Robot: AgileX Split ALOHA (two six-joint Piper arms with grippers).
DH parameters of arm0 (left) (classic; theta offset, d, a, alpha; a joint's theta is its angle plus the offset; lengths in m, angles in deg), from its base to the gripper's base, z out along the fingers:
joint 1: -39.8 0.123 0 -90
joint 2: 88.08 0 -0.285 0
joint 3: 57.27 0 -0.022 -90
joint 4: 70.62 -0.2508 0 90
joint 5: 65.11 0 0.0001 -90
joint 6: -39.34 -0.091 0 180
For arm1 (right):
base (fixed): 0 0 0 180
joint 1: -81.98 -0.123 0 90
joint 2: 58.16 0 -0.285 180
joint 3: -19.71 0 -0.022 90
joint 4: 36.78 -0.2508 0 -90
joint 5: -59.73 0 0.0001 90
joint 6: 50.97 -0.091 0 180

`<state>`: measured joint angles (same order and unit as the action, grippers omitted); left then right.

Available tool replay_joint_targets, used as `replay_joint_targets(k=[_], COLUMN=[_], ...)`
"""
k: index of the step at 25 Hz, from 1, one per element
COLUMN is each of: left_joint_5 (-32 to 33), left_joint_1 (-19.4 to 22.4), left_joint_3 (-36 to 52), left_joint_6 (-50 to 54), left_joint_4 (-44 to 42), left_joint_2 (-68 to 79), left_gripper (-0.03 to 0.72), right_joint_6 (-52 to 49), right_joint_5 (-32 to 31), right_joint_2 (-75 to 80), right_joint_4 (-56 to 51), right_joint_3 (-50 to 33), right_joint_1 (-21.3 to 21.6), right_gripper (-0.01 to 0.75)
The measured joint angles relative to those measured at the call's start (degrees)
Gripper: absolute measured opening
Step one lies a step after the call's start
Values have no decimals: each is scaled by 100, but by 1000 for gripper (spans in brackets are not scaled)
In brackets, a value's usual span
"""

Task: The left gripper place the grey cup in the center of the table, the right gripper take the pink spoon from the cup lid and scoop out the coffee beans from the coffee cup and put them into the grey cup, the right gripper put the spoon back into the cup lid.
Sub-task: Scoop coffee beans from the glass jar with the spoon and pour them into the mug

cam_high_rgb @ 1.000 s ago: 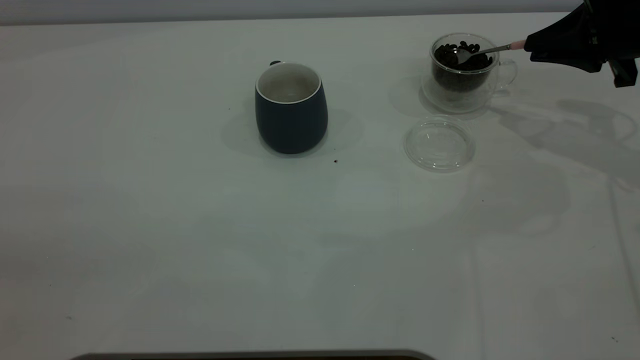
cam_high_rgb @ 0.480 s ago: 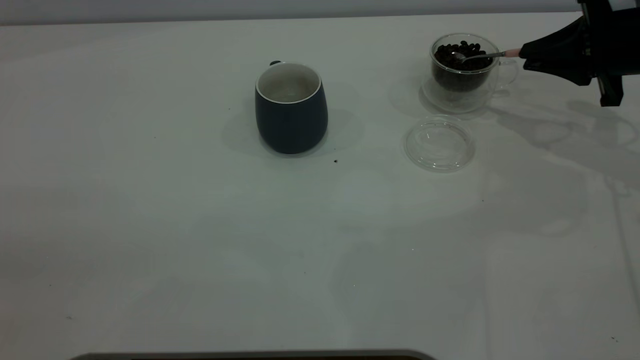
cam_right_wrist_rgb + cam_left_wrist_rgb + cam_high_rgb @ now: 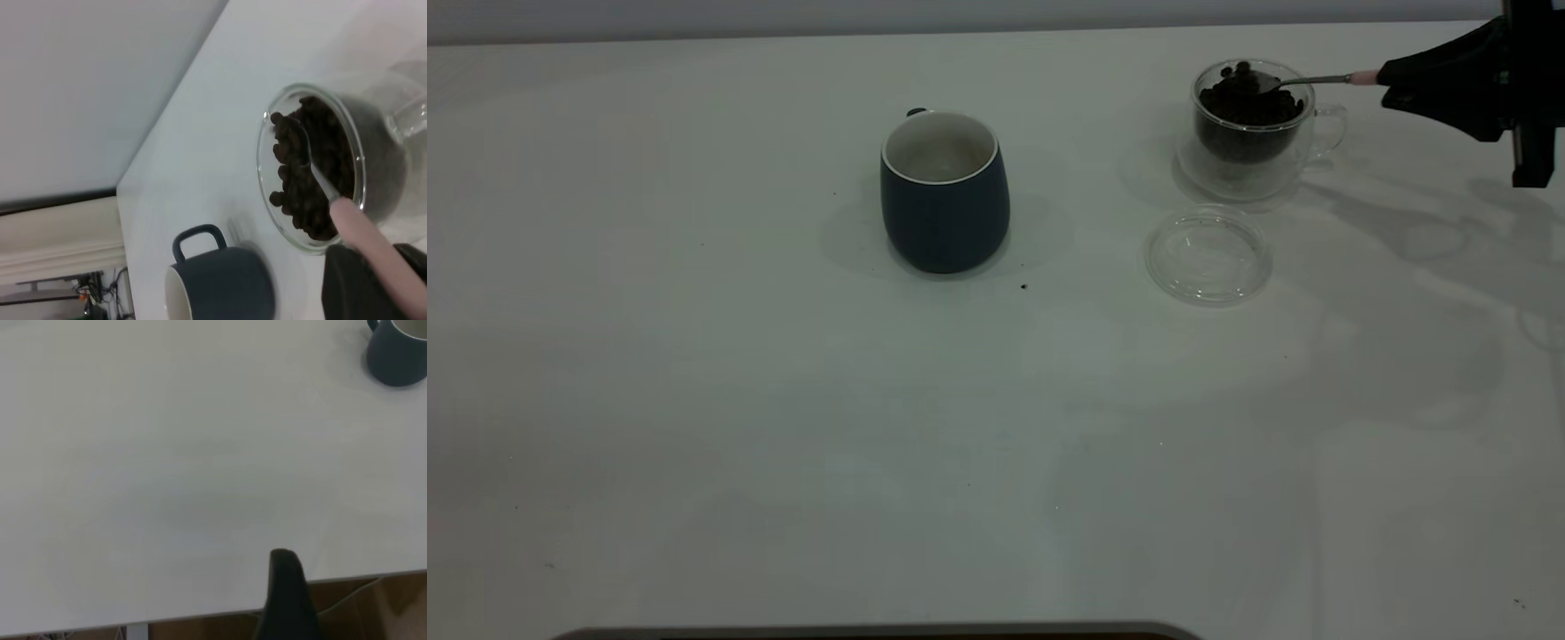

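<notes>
The grey cup [image 3: 945, 191] stands upright near the table's [image 3: 783, 427] middle, with nothing visible inside; it also shows in both wrist views [image 3: 399, 353] [image 3: 220, 287]. At the far right stands the coffee cup [image 3: 1254, 133] holding coffee beans [image 3: 317, 180]. My right gripper [image 3: 1392, 80] is shut on the pink spoon's handle [image 3: 370, 243]. The spoon's bowl [image 3: 1249, 80] sits level with the cup's rim and carries a few beans. The cup lid [image 3: 1208, 255] lies bare in front of the coffee cup. My left gripper [image 3: 287, 600] hangs over the table's edge, far from the cups.
A tiny dark speck [image 3: 1023, 286] lies just in front of the grey cup. The table's far edge runs close behind both cups. A dark strip [image 3: 871, 633] borders the near edge. Below the left arm's table edge I see brown floor [image 3: 373, 613].
The right gripper drew back slightly to the right. The spoon's bowl came up from the bean heap to rim height with beans on it. The cups and the lid stayed put.
</notes>
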<state>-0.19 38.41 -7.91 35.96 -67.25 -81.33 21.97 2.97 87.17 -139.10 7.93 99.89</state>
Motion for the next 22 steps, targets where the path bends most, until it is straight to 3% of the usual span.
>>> replay_joint_targets(k=[8,16,22], left_joint_5=[0,0,0], left_joint_1=[0,0,0], left_joint_3=[0,0,0], left_joint_6=[0,0,0], left_joint_4=[0,0,0], left_joint_2=[0,0,0], left_gripper=[586,586,586], right_joint_6=[-19,213,351], right_joint_5=[-309,-795,-804], right_joint_2=[0,0,0], right_joint_4=[97,161,180], right_joint_3=[0,0,0], right_joint_1=[270,276,257], right_gripper=[114,114,114])
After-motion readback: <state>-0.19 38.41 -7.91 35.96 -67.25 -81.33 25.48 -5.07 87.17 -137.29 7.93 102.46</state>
